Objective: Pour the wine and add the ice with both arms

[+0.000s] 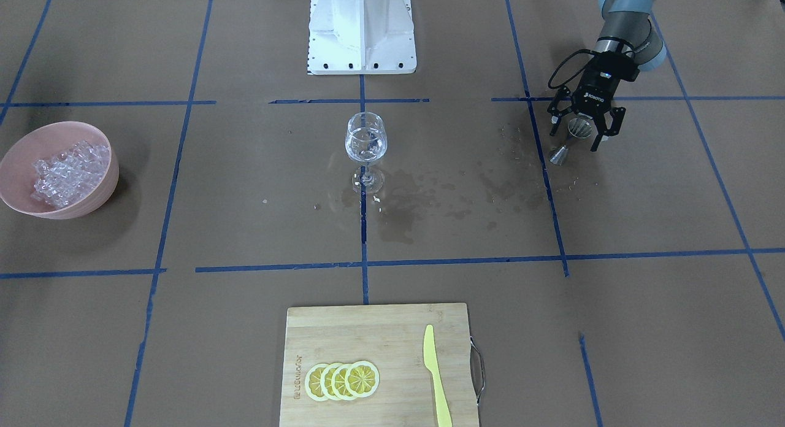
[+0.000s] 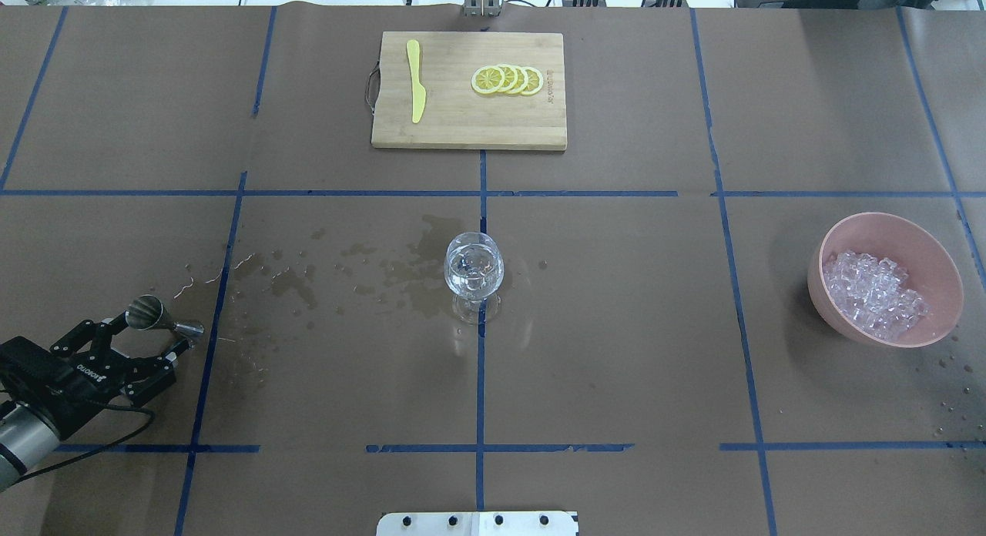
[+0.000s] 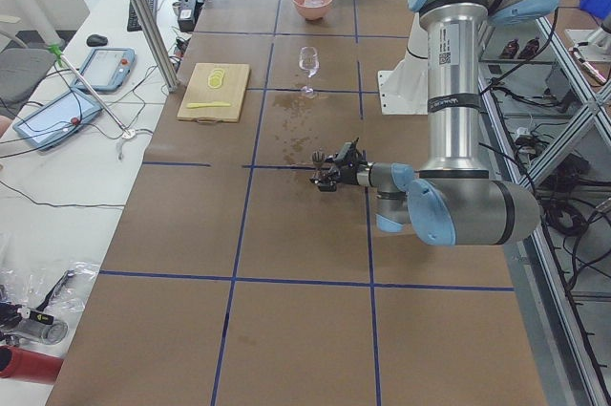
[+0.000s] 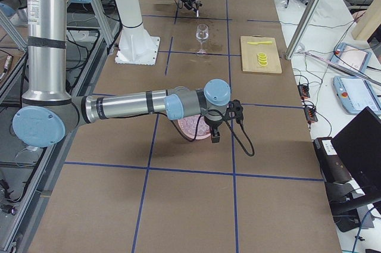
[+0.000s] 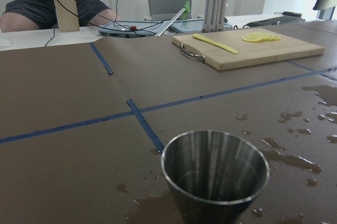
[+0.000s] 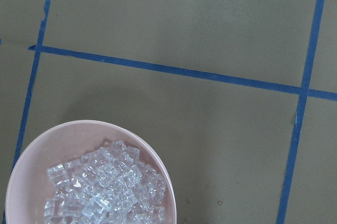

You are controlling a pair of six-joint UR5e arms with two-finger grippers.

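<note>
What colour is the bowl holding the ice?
Pale pink bowl; clearest in the overhead exterior view.

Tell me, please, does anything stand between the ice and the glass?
Nothing visible does. Between the bowl holding the ice and the glass lies only bare table with blue tape lines.

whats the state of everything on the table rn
wine glass, upright, seems part full, clear
jigger, upright, empty
left gripper, open around jigger
pink bowl, upright, holding ice
ice, piled in bowl
right gripper, above bowl, jaws open
lemon slices, fanned on cutting board
table paper, wet splashes
</note>
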